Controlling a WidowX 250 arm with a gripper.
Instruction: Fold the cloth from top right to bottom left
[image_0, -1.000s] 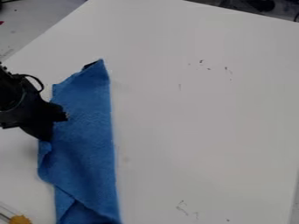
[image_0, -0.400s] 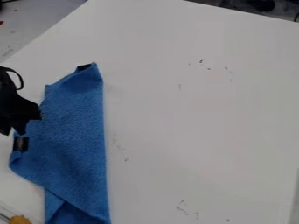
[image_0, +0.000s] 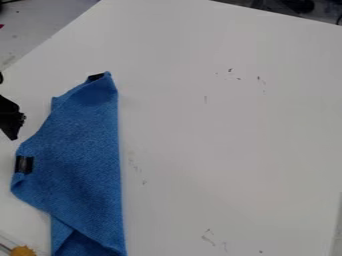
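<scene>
At the left edge, the black gripper (image_0: 10, 118) is partly cut off by the view. It stands just above and left of the cloth's left bulge, apart from it. The blue cloth (image_0: 80, 145) lies folded in a long strip down the left part of the white table, its right side nearly straight. A black tag (image_0: 24, 164) is on the cloth's left corner, and another dark patch (image_0: 95, 77) shows at its top. Near the bottom, a folded layer crosses the cloth at a slant.
The white table (image_0: 227, 135) has a few dark scuff marks. An orange-yellow piece (image_0: 23, 251) with a thin rod stands at the bottom left corner. Dark items (image_0: 297, 6) lie beyond the table's far edge at the top right.
The gripper has moved left, off the cloth. The cloth has shifted slightly left, its left side has spread outward, and the black tag there has come into sight.
</scene>
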